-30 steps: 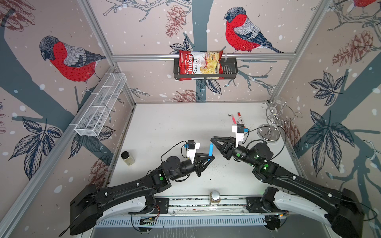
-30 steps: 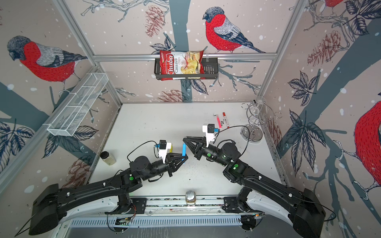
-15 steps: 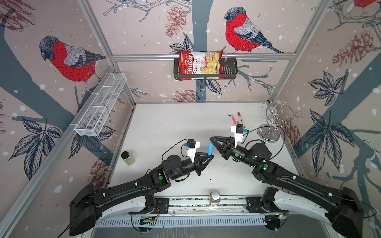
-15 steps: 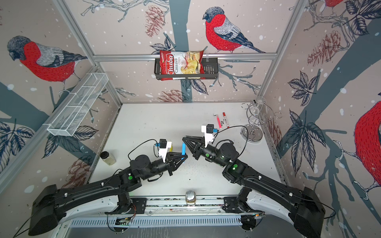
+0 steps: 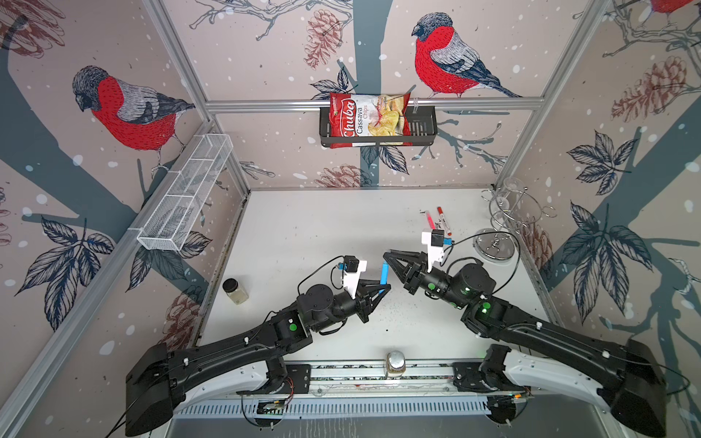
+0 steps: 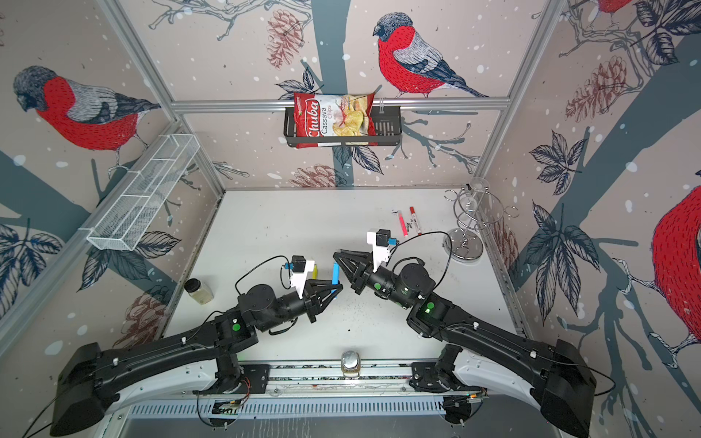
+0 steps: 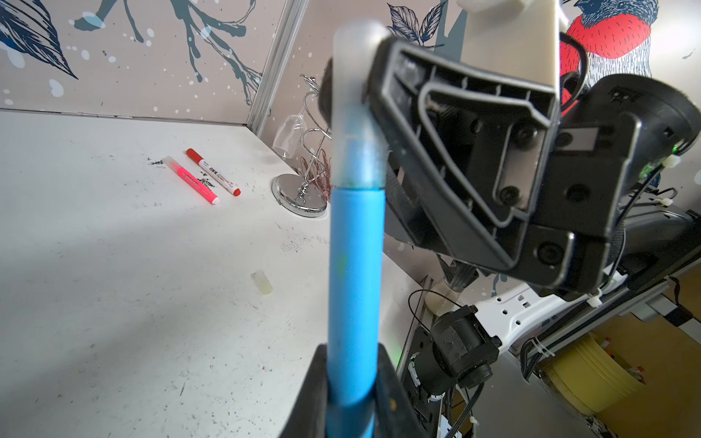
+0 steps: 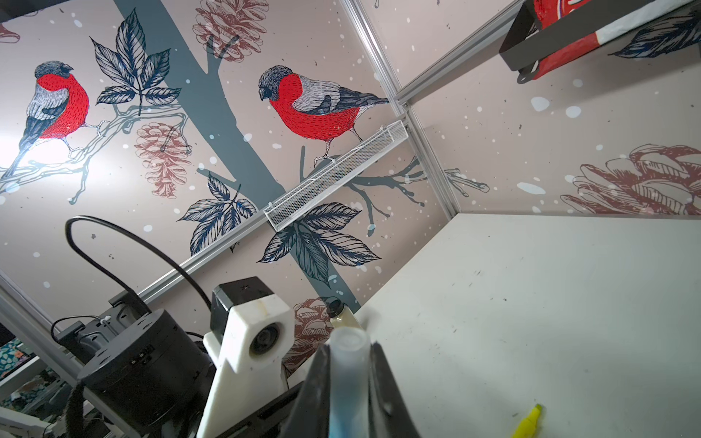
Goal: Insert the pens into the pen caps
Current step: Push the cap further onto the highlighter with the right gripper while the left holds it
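Gripping the blue pen (image 5: 384,273) tight in the left tool (image 5: 384,289), held upright across the fingers, pointing up into the whitish cap (image 7: 354,113) pinched by the right tool (image 5: 387,258), sitting over its tip.

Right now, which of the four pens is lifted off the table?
The blue pen, clamped in the left gripper, its tip in the whitish cap held by the right gripper. The pink-red pen, white pen and yellow pen lie on the table.

Blue pen (image 7: 354,273) mid-air, tip in transl. cap (image 7: 354,113); spare cap (image 7: 261,282) lies loose.
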Controlling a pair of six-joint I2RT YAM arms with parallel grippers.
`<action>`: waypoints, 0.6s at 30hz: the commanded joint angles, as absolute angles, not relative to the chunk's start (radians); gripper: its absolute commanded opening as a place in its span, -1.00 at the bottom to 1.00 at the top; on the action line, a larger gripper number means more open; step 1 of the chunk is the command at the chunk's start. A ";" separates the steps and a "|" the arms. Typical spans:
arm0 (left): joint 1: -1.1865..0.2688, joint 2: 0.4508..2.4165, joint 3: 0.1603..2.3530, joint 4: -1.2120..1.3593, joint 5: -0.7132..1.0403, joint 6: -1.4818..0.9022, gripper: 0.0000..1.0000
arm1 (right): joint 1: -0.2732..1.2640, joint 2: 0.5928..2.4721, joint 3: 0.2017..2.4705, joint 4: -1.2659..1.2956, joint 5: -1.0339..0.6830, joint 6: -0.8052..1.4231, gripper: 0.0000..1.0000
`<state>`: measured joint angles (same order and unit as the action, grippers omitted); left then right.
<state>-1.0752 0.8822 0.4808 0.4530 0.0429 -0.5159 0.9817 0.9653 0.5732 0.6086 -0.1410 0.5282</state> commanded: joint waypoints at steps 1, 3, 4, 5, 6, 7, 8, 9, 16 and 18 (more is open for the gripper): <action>-1.061 0.859 0.500 0.691 -0.020 -0.507 -1.00 | 0.996 0.980 0.556 0.423 -0.185 0.508 -0.97; -1.047 0.851 0.496 0.715 -0.001 -0.530 -1.00 | 1.002 0.983 0.551 0.430 -0.186 0.507 -0.97; -1.037 0.846 0.494 0.728 0.013 -0.543 -1.00 | 1.005 0.985 0.547 0.436 -0.189 0.505 -0.98; -1.027 0.843 0.493 0.742 0.030 -0.558 -1.00 | 1.008 0.983 0.541 0.444 -0.195 0.503 -0.98; -1.018 0.837 0.491 0.752 0.043 -0.569 -1.00 | 1.010 0.983 0.536 0.451 -0.197 0.503 -0.99; -1.006 0.831 0.490 0.762 0.056 -0.582 -1.00 | 1.014 0.983 0.533 0.455 -0.199 0.503 -0.99; -0.996 0.824 0.489 0.769 0.067 -0.593 -1.00 | 1.016 0.983 0.529 0.460 -0.202 0.500 -0.99; -0.988 0.818 0.488 0.773 0.074 -0.599 -1.00 | 1.019 0.984 0.527 0.462 -0.204 0.499 -0.99; -0.965 0.798 0.500 0.792 0.120 -0.609 -1.00 | 1.029 0.999 0.518 0.485 -0.241 0.493 -1.00; -0.962 0.798 0.499 0.806 0.138 -0.616 -1.00 | 1.032 1.005 0.518 0.493 -0.256 0.490 -1.00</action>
<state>-0.9756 0.8135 0.4751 0.3988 0.2337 -0.5724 1.0195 0.9909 0.5354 0.7212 -0.1143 0.5266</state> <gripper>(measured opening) 0.176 0.165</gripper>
